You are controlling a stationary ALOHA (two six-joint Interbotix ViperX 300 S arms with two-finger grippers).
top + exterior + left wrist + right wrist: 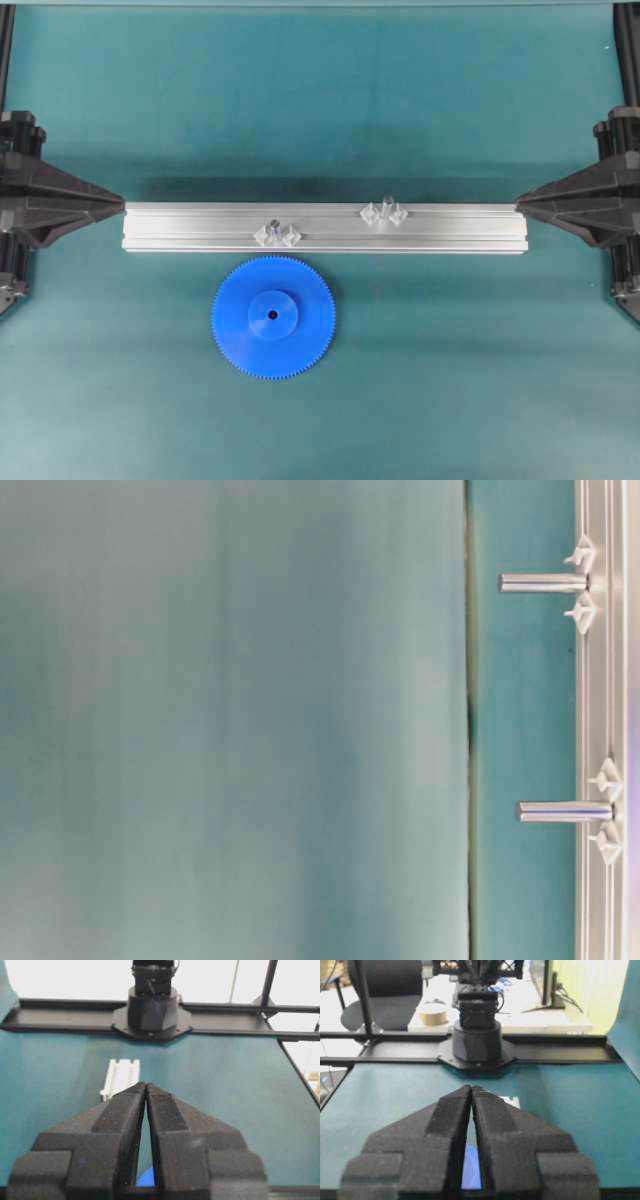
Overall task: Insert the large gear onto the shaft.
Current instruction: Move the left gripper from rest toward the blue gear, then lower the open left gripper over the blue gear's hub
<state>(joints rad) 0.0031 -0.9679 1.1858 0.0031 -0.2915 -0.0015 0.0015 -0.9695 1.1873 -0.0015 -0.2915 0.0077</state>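
Overhead view showed the gear [273, 317] flat, ahead and inward of the left gripper [118, 203], nearer it; both grippers closed, empty.

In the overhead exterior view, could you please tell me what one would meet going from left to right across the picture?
Left hand → large gear → shorter pin → shaft → right hand. The aluminium rail spans most of the width between the two hands, so it has no single place in the order.
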